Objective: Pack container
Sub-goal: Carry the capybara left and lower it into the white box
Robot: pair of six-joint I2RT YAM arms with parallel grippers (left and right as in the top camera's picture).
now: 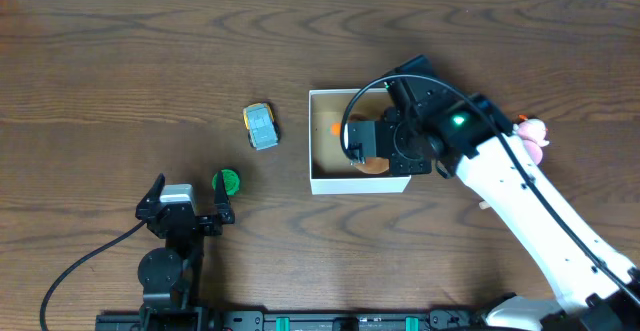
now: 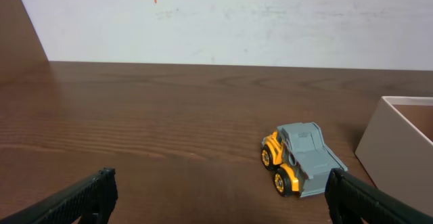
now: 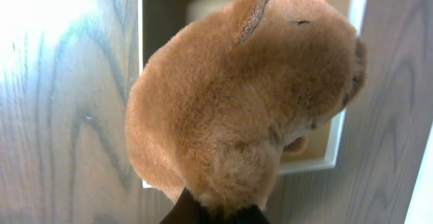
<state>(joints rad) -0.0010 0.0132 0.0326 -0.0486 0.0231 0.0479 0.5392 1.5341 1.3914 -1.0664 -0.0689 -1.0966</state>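
"Two arms, but is only one of them holding anything?"

"Yes, the right gripper (image 1: 368, 153). Its fingers are pinched on the underside of a brown plush toy (image 3: 250, 102), and it holds the toy over the container (image 1: 350, 184), towards the near wall."

"Where is the container?"

"It sits flat on the wooden table (image 1: 100, 71), a little right of the middle, with its white walls up and the tan inside showing. Something orange (image 1: 336, 127) sits on the plush toy's head. The plush doesn't touch the floor of the box."

"What about the left arm?"

"The left gripper (image 1: 190, 203) is raised near the front edge of the table, with its fingers spread wide and nothing between them. A small green thing (image 1: 228, 181) lies on the table below the gripper. Beyond it, a yellow and grey toy truck (image 2: 301, 160) stands on its wheels, near the container's left wall but apart from it."

"Is there anything else?"

"A pink toy (image 1: 532, 136) shows past the right arm, well apart from the box."
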